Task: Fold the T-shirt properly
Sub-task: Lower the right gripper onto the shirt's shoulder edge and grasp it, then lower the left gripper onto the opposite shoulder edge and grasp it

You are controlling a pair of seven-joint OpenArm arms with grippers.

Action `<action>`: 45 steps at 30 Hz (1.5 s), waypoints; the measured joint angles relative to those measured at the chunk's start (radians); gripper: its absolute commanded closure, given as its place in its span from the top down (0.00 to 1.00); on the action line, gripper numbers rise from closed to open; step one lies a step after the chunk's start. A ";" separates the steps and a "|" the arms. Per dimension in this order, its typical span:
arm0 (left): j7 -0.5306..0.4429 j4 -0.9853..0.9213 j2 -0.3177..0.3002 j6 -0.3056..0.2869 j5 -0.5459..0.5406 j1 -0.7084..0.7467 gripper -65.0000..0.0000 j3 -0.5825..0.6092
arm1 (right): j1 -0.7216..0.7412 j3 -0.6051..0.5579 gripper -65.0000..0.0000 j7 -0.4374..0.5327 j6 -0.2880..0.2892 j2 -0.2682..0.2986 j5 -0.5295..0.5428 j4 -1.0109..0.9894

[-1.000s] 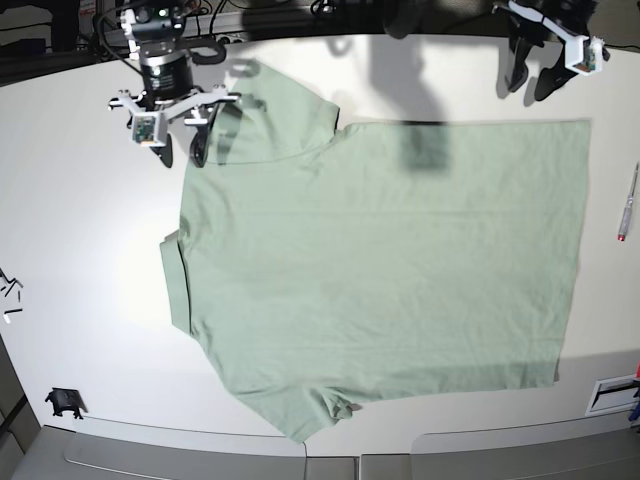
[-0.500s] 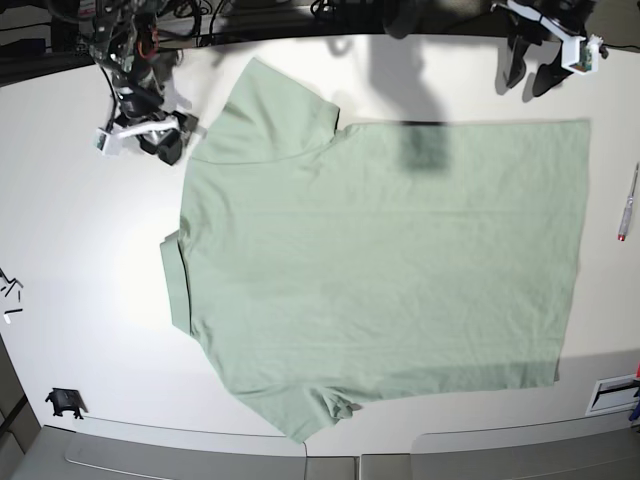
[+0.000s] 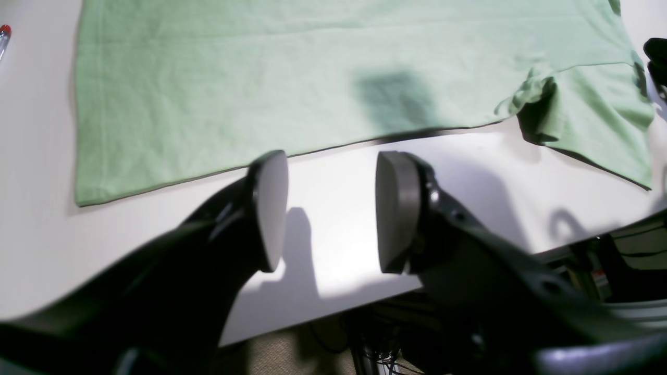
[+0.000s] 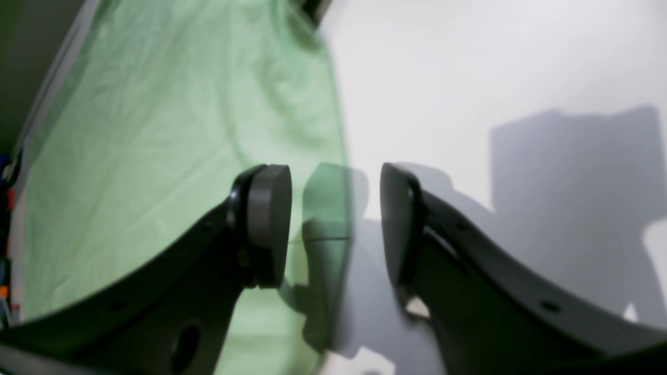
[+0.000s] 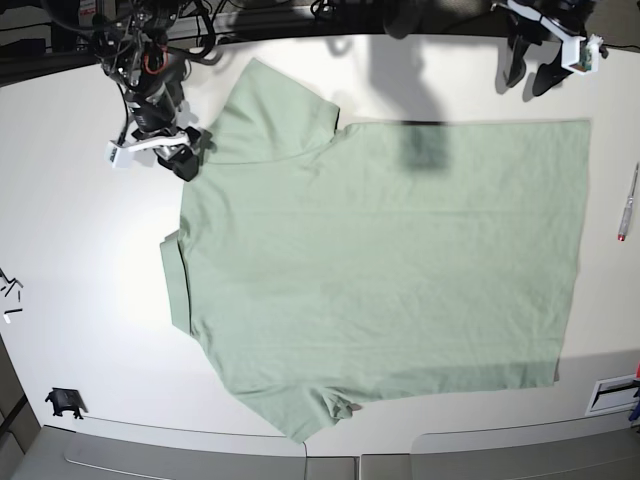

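The pale green T-shirt (image 5: 380,260) lies spread flat on the white table (image 5: 80,250), collar to the left and hem to the right. In the base view my right gripper (image 5: 190,150) hovers at the shirt's upper-left sleeve edge. Its wrist view shows the right gripper (image 4: 333,224) open, with the T-shirt (image 4: 156,130) edge running below between the fingers (image 4: 268,224). My left gripper (image 5: 530,78) stands at the table's far right edge, above the hem corner. The left wrist view shows it open (image 3: 331,208) over bare table, just off the T-shirt (image 3: 260,78), holding nothing.
A pen (image 5: 627,205) lies right of the hem, seen also as a pen tip (image 3: 3,36). A small black object (image 5: 64,402) and loose bits (image 5: 10,290) sit at the left. A white item (image 5: 610,395) is at lower right. Cables crowd the back edge.
My right arm has swung off the upper-left sleeve to the left with its wrist turned, then come back to the sleeve's edge. The left arm has stayed put.
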 measured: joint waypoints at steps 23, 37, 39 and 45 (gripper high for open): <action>0.001 0.000 0.000 0.000 0.000 0.000 0.39 0.000 | 0.000 -0.104 0.41 0.039 -0.031 -0.034 -0.021 0.000; 0.027 0.000 0.000 0.000 0.000 0.000 0.39 0.000 | 0.050 -0.104 0.41 0.059 -0.083 -0.034 -0.095 -0.002; 0.027 0.000 0.000 0.000 0.000 0.000 0.39 0.000 | 0.049 -0.104 0.41 0.060 -0.084 -0.034 -0.095 -0.002; 0.027 0.000 0.000 0.010 0.000 0.000 0.44 0.000 | 0.047 -0.104 0.00 0.029 -0.087 -0.035 -0.138 -0.002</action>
